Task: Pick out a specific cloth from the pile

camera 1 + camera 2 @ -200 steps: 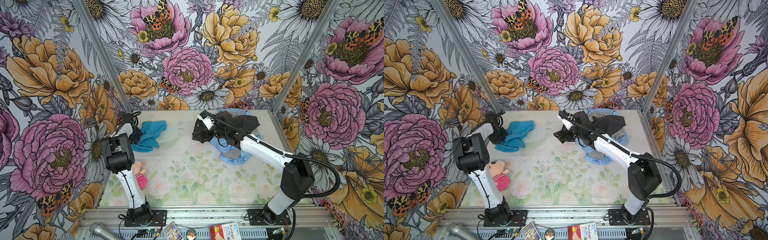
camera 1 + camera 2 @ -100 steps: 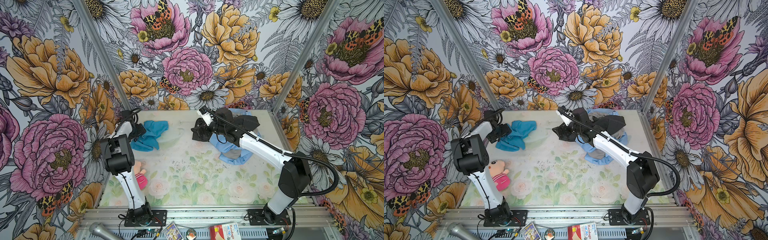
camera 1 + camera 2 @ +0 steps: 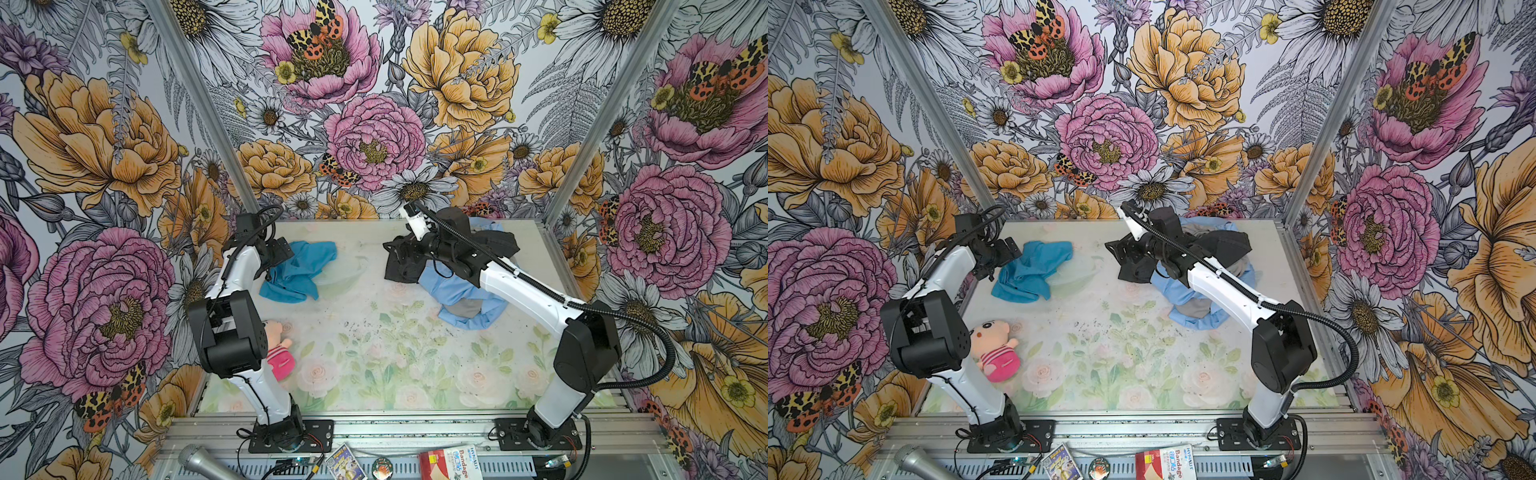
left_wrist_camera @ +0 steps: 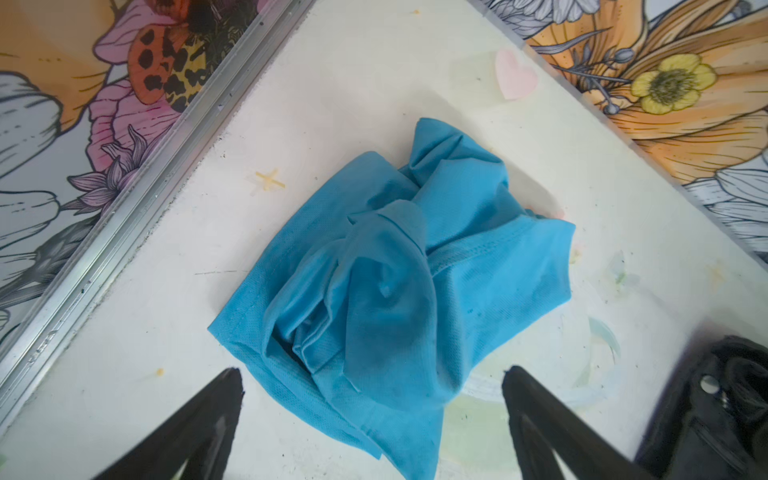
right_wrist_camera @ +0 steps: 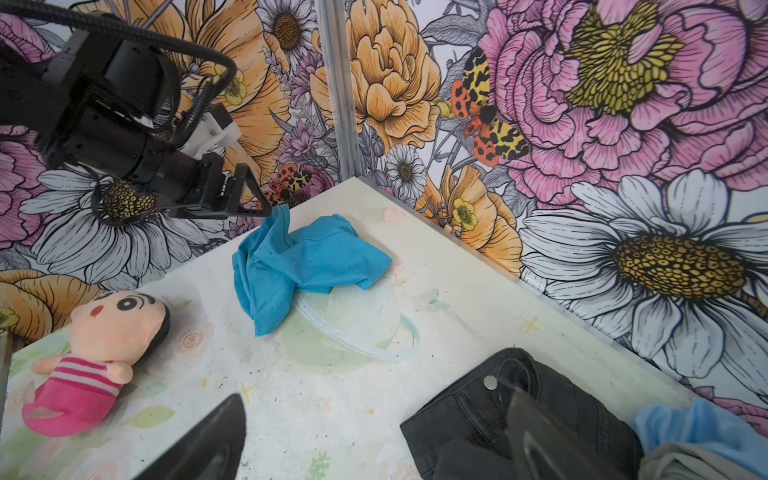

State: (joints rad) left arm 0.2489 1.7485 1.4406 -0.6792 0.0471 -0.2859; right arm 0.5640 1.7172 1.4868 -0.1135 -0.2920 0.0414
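Turquoise-blue soft fabric cloth (image 3: 300,270) lies crumpled on the pale flower-printed table (image 3: 374,357), well apart from the pile (image 3: 465,270) of black, grey and sky-blue garments, which sits toward the table's far right corner in both top views. The left gripper (image 4: 372,388) hangs just beside the cloth with its black fingers (image 4: 199,419) spread wide and nothing between them (the wrist view shows bare table under each tip, fabric bunched in the gap). One raised corner of the cloth appears to reach the gripper's tip in the right wrist view, though whether it touches cannot be told. The right gripper (image 5: 374,432) is likewise spread and empty at the pile's left edge, over a black denim garment (image 5: 498,415) with a metal button. A pink-striped plush doll (image 3: 994,345) lies nearer the front of the table than the cloth. Judged from this, the cloth is already separated and let go; the step in hand is clearing the arm. Done well, the left arm lifts straight up and away, fingers kept wide, so no fold snags and drags the cloth back toward the pile
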